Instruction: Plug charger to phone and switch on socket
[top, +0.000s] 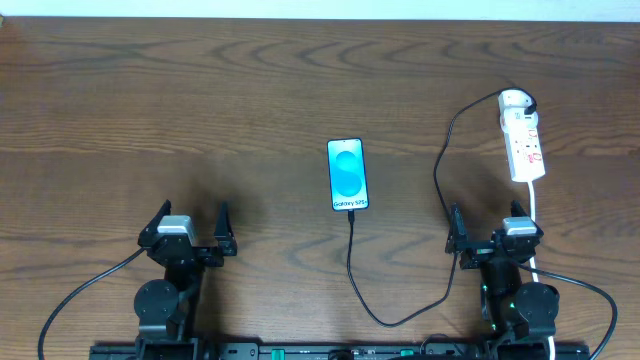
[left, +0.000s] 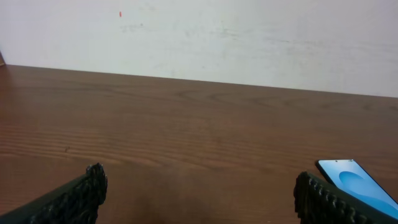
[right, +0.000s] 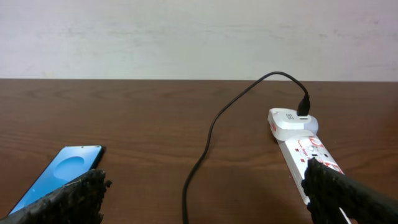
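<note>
Both grippers wide open and empty, the task things lying beyond them.

The left gripper (top: 190, 232) and right gripper (top: 493, 238) hold nothing, their fingers spread over the table (top: 150, 100). Just past the right one lies the socket (top: 524, 140), probably rigid and light; its switches call for a fingertip press, not a grasp. The charger (top: 352, 260) looks thin and limp, best pinched close behind the plug. Its end meets the bottom edge of the phone (top: 346, 175), mid-table; whether it is seated I cannot tell.

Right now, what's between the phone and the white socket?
Only the black charger cable runs between the phone and the socket; the overhead view shows it best.
</note>
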